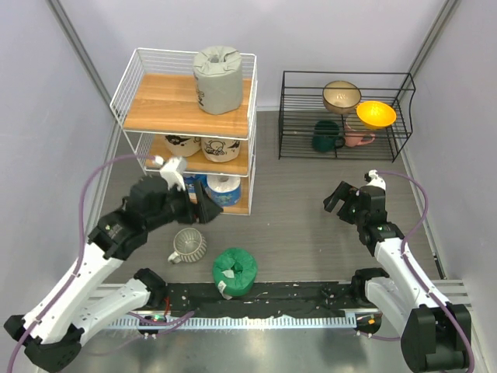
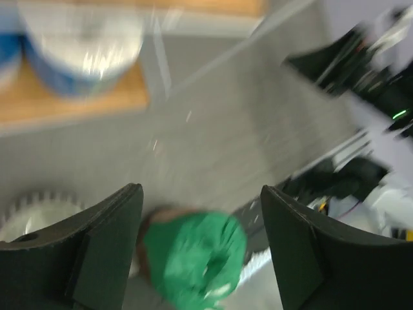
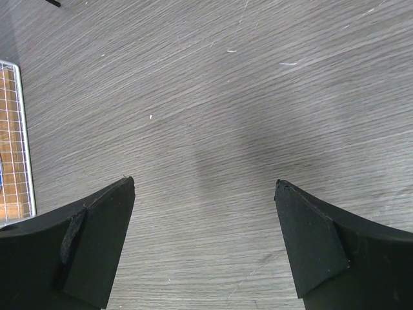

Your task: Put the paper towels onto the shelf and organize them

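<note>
— Looking at the surface first: what is it?
— A grey wood-grain tabletop [image 1: 295,225] with pale flecks, closed in by plain lilac-grey walls [image 1: 334,31] at the left, back and right. A black mat [image 1: 295,299] runs along the near edge between the arm bases.
— Where do the rolls stand?
— The tall white wire shelf [image 1: 159,101] is at the back left. A grey wrapped roll [image 1: 218,79] stands on its top board. Two tan cartoon-print rolls [image 1: 220,148] are on the middle board and two blue-and-white rolls [image 1: 225,186] on the bottom one. The green wrapped roll [image 1: 234,270] sits on the table towards the near edge, just beside a ribbed pale mug [image 1: 189,245].
— And the grippers?
— The left gripper [image 2: 201,190] hangs in front of the bottom tier, jaws wide with nothing between them. Its blurred wrist view shows the green roll below. The right gripper [image 3: 205,184] hovers over bare tabletop, its jaws wide and empty too. It is in front of a low black wire rack [image 1: 291,116] holding bowls and mugs.
</note>
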Available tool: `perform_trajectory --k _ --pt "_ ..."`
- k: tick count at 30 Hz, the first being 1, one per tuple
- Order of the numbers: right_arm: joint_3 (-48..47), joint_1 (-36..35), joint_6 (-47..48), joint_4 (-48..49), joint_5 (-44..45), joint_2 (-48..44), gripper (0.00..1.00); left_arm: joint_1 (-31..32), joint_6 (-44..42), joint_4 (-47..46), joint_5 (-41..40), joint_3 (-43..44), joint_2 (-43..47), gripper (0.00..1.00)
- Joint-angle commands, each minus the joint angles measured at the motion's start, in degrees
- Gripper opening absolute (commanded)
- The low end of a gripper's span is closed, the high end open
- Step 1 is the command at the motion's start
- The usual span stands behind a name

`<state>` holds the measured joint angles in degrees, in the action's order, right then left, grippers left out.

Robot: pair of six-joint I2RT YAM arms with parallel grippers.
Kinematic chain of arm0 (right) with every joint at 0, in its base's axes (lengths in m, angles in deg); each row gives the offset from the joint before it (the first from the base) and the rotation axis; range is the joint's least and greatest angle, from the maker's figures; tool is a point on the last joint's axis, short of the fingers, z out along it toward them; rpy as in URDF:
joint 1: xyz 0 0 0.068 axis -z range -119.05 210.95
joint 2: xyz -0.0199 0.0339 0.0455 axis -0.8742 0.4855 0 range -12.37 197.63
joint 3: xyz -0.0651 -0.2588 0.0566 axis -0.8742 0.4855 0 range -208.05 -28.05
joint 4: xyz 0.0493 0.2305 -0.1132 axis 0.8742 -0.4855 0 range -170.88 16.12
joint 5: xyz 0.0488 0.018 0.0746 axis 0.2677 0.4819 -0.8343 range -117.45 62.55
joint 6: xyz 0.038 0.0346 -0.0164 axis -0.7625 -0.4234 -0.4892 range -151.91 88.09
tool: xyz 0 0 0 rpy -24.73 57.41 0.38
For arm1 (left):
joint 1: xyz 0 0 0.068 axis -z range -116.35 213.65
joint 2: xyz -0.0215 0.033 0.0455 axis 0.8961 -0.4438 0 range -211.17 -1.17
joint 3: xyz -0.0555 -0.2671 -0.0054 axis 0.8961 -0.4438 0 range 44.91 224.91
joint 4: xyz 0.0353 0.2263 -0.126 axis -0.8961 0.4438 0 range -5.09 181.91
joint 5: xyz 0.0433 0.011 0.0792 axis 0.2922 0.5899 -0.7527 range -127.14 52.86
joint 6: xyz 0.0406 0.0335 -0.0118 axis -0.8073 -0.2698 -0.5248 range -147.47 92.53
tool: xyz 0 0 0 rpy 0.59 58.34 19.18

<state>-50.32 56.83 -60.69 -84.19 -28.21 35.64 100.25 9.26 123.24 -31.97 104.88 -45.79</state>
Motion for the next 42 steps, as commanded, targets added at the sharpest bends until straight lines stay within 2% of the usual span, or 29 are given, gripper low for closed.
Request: perform_trajectory --k 1,4,9,15,19,22,23,26,27,30,42 --pt "0.1 -0.3 0.4 2.0 -0.2 -0.9 0.95 0.9 6.9 10.6 1.8 -4.9 11.2 0.80" --pt "0.2 -0.2 0.2 2.0 -0.4 -1.1 0.95 0.9 7.8 14.4 1.1 -6.3 13.3 0.84" --pt "0.4 -0.2 0.3 2.0 -0.4 -1.8 0.95 0.9 10.3 12.5 4.6 -11.8 13.8 0.90" --pt "0.7 -0.3 -0.1 2.0 -0.5 -2.6 0.96 1.9 10.4 12.7 2.0 -15.3 14.7 0.93" --pt "0.6 -0.2 0.0 2.0 -0.5 -1.9 0.95 4.9 11.3 11.3 -2.3 -16.6 12.8 0.95" --pt "0.5 -0.3 0.1 1.9 -0.6 -1.7 0.95 12.2 13.5 9.2 -9.3 -16.6 9.7 0.95" --pt "0.6 -0.2 0.1 2.0 -0.5 -1.9 0.95 17.6 15.2 8.8 -14.0 -16.5 8.8 0.95" --pt "0.6 -0.3 0.0 2.0 -0.5 -1.7 0.96 28.0 17.3 8.1 -20.4 -15.3 3.9 0.96" --pt "0.6 -0.2 0.1 2.0 -0.5 -1.7 0.95 29.9 18.6 8.8 -24.2 -15.0 3.1 0.96" --pt "0.6 -0.3 0.1 2.0 -0.7 -1.6 0.96 34.4 20.9 9.4 -28.5 -14.7 1.4 0.97" --pt "0.6 -0.2 0.1 2.1 -0.8 -1.5 0.95 37.8 21.6 8.5 -30.8 -15.0 -3.5 0.97"
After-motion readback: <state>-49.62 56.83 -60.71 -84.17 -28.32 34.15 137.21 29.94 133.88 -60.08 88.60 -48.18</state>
